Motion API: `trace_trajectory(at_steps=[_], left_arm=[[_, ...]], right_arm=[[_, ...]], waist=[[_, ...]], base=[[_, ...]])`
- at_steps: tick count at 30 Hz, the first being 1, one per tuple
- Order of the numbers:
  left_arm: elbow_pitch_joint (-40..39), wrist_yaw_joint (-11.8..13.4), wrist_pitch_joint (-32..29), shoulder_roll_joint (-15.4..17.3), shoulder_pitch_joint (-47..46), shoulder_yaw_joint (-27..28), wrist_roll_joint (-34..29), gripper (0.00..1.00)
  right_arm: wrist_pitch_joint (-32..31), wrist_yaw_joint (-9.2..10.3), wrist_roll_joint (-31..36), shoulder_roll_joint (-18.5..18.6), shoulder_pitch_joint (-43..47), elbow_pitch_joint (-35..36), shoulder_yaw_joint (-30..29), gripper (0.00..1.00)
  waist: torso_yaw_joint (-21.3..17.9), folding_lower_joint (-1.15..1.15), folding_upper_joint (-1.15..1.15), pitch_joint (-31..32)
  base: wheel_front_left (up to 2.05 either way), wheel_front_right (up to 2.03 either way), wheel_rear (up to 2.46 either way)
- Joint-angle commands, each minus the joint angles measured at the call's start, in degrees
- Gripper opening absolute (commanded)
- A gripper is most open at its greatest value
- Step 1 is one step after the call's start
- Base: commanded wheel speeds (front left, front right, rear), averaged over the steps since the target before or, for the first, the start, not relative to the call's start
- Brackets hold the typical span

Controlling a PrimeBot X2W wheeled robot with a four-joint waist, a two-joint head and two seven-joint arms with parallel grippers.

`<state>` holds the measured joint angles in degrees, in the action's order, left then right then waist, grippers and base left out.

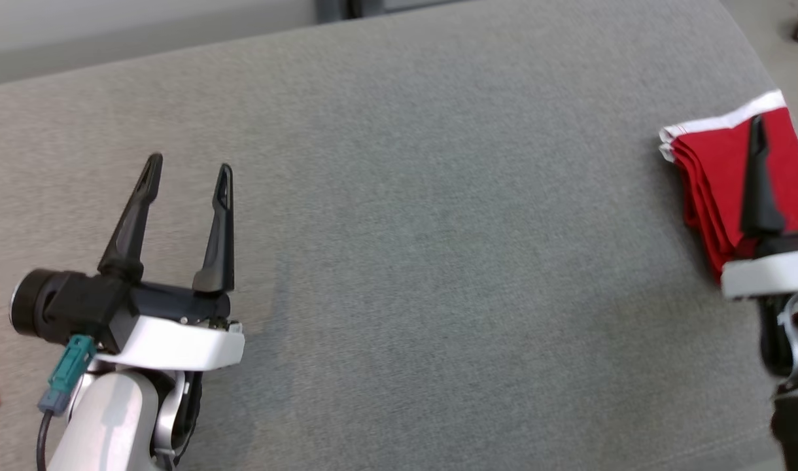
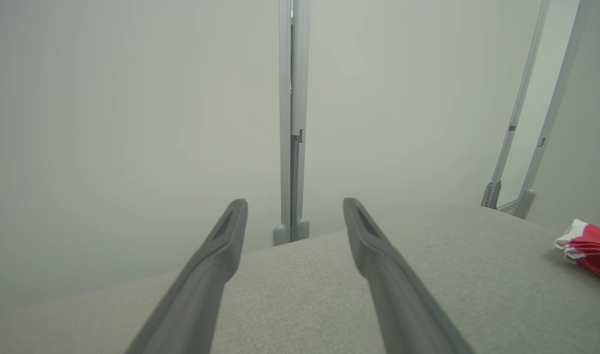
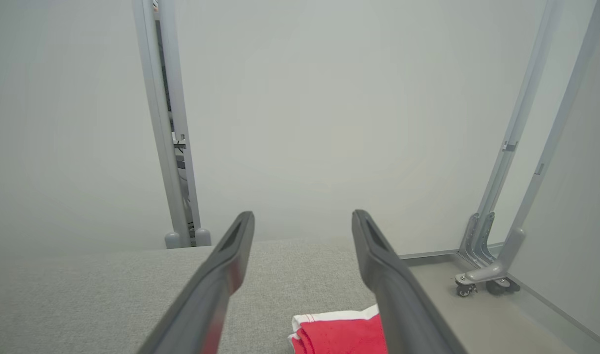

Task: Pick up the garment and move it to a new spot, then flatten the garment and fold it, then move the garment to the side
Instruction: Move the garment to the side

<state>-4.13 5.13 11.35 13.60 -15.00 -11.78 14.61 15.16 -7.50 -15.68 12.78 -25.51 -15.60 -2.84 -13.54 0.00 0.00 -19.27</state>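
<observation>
The folded red garment [image 1: 713, 163], white-trimmed, lies in a neat stack at the far right of the head view, near the right edge of the grey fabric-covered table [image 1: 438, 229]. The right gripper [image 3: 302, 219] sits over it with its fingers spread wide and holding nothing. In the right wrist view the stack sits low between them, and I cannot tell whether a finger touches the cloth. The left gripper [image 1: 190, 165] hovers at the lower left, its fingers also apart and empty, well away from the garment.

This garment looks folded and set aside. Next, the right arm should lift straight away without dragging the layers.
</observation>
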Motion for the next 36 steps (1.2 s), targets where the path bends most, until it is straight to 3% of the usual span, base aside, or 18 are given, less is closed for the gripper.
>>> trace_trajectory(at_steps=[1, 5, 10, 22, 36], left_arm=[[0.31, 0.4, 0.41, -0.05, 1.03, 0.42, 0.58, 1.0], [1.42, 0.93, 0.96, -0.32, 3.25, 0.8, 1.14, 1.0], [2.66, 1.34, 1.47, -0.2, 6.03, 1.22, 1.97, 1.0], [5.52, 1.51, 1.5, -0.15, 11.36, 0.69, 3.21, 1.0], [6.79, 3.06, 0.71, -0.24, 17.0, 1.29, 5.22, 1.0]], right_arm=[[0.09, 0.02, 2.04, -0.9, 2.26, 2.14, -0.06, 1.0], [-0.88, 0.01, 4.18, -5.38, 7.04, 7.06, 1.09, 1.0], [-2.71, 0.01, 6.51, -8.05, 11.95, 10.64, 2.31, 1.0], [-6.34, 0.01, 7.82, -9.6, 20.4, 11.72, 4.23, 1.0], [-9.58, 0.01, 8.94, -9.75, 26.35, 14.36, 1.52, 1.0]], waist=[[2.78, 0.0, 0.0, 2.82], [5.05, 0.0, 0.0, 5.57], [7.15, 0.0, 0.0, 8.86], [9.53, 0.0, 0.0, 15.38], [12.09, 0.0, 0.0, 19.61]], base=[[0.0, 0.0, 0.0], [0.0, 0.0, 0.0], [0.0, 0.0, 0.0], [0.0, 0.0, 0.0], [0.0, 0.0, 0.0]])
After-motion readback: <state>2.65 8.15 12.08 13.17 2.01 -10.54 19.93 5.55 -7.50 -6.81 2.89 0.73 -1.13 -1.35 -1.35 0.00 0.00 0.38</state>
